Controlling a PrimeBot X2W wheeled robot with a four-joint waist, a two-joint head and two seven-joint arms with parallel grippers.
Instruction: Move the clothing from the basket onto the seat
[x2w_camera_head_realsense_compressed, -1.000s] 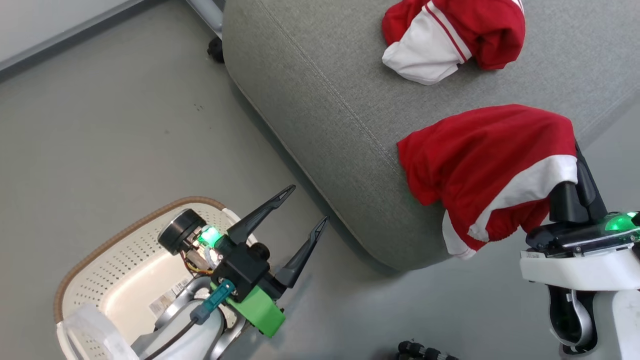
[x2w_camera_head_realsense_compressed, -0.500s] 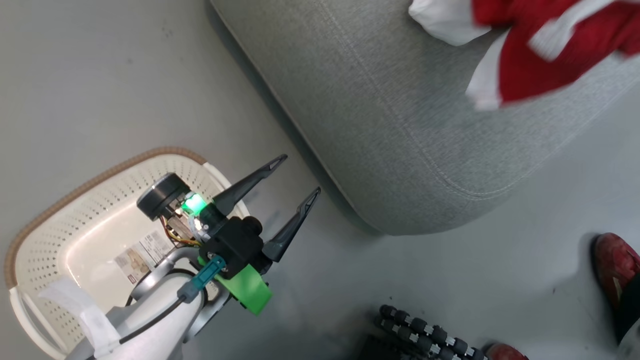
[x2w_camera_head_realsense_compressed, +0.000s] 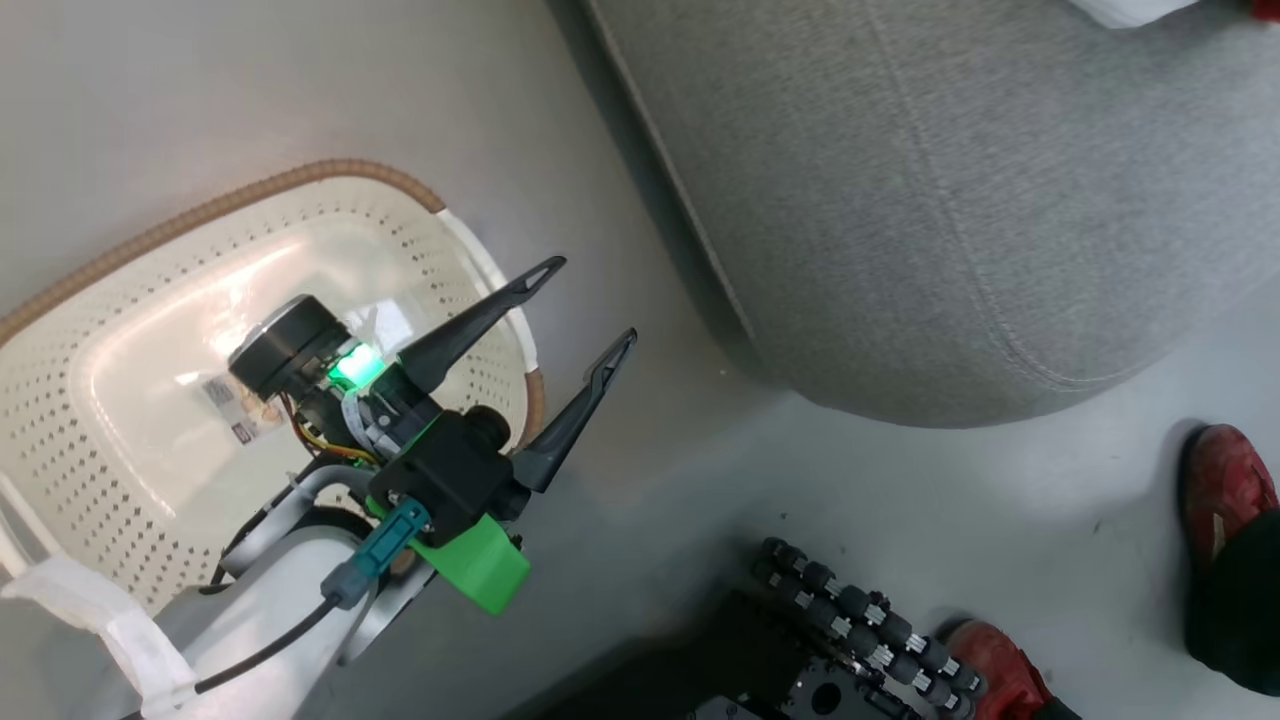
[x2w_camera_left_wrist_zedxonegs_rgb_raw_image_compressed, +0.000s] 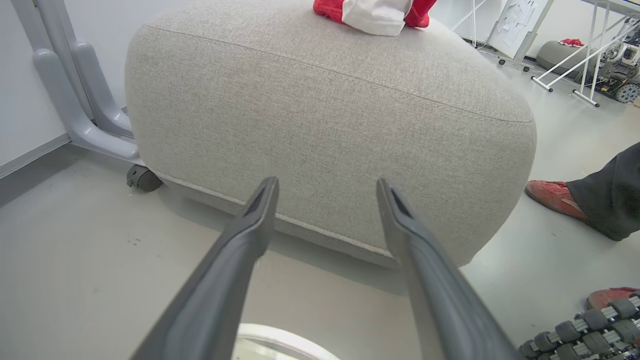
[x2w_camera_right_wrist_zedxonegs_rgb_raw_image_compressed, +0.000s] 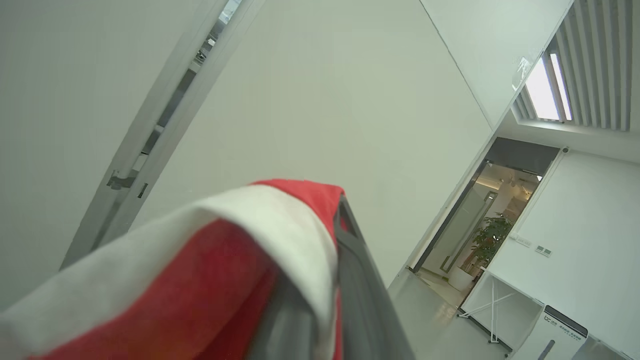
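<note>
The cream basket (x2w_camera_head_realsense_compressed: 250, 195) stands on the floor at the left, its bare bottom showing a paper label. My left gripper (x2w_camera_head_realsense_compressed: 590, 300) hangs open over the basket's right rim, nothing between its fingers, pointing at the grey seat (x2w_camera_head_realsense_compressed: 950, 200). In the left wrist view the open left gripper (x2w_camera_left_wrist_zedxonegs_rgb_raw_image_compressed: 327, 185) faces the seat's side (x2w_camera_left_wrist_zedxonegs_rgb_raw_image_compressed: 325, 115), and red-and-white clothing (x2w_camera_left_wrist_zedxonegs_rgb_raw_image_compressed: 380, 12) lies on top. A white sliver of clothing (x2w_camera_head_realsense_compressed: 1130, 10) peeks in at the head view's top edge. My right gripper (x2w_camera_right_wrist_zedxonegs_rgb_raw_image_compressed: 336, 210) points up at a wall, shut with red-and-white clothing (x2w_camera_right_wrist_zedxonegs_rgb_raw_image_compressed: 225, 260) draped over it.
A person's red shoes (x2w_camera_head_realsense_compressed: 1225, 480) and dark trouser leg (x2w_camera_left_wrist_zedxonegs_rgb_raw_image_compressed: 607, 195) stand on the floor right of the seat. My base's black rollers (x2w_camera_head_realsense_compressed: 860, 610) sit at the bottom. A grey stand on a castor (x2w_camera_left_wrist_zedxonegs_rgb_raw_image_compressed: 142, 177) is left of the seat.
The head camera has swung down and left: the basket fills more of the picture, and the seat's top and the right arm with its garment have slid out. My left gripper stays open.
</note>
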